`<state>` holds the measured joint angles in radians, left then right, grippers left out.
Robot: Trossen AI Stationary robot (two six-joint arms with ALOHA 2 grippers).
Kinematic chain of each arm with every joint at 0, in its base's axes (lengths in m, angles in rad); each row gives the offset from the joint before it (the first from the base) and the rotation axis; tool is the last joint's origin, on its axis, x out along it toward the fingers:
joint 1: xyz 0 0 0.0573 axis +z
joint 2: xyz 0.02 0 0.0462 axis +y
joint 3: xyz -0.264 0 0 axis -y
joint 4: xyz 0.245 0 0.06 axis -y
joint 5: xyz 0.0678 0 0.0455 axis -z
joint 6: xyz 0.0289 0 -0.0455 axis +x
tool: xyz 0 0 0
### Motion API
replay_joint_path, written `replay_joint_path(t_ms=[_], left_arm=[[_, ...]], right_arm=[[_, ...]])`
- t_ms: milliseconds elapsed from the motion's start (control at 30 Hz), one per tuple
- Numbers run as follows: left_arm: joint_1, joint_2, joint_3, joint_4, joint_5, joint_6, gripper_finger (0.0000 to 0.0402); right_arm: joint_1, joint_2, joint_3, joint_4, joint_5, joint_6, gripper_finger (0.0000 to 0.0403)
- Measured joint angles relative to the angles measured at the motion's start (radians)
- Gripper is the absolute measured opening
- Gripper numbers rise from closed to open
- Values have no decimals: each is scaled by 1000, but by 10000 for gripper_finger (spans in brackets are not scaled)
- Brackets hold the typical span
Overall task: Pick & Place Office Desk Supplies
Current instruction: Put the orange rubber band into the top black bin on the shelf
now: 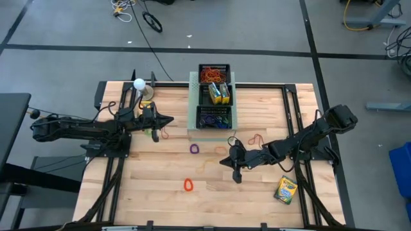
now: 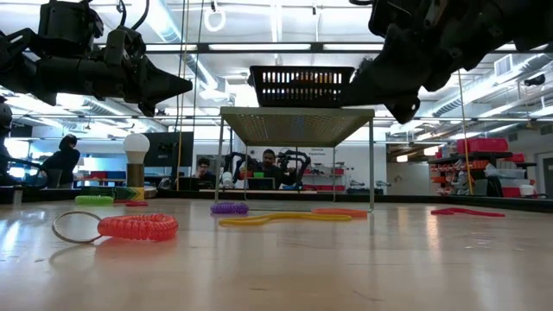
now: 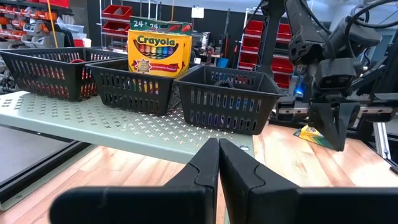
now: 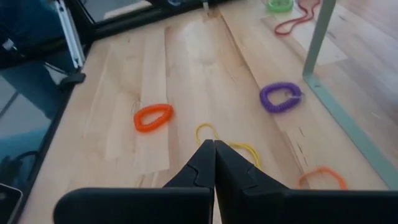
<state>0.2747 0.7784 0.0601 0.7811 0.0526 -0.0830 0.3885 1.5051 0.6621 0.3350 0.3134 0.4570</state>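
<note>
Three mesh trays (image 1: 214, 96) (two crayon boxes (image 1: 286, 190))

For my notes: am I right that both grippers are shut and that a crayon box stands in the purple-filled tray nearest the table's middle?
Not quite. The high view shows the crayon box in the middle tray. Left gripper and right gripper are shut.

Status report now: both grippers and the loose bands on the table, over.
Left gripper shut, empty, beside the green stand. Right gripper shut, empty, above yellow band. Nothing in the way.
</note>
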Motion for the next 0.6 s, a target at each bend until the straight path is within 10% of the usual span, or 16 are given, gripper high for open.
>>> replay_joint_path(t_ms=[600], left_arm=[[0, 0, 0, 0, 0, 0, 20]], right_arm=[[0, 0, 0, -12, -1, -36, 5]])
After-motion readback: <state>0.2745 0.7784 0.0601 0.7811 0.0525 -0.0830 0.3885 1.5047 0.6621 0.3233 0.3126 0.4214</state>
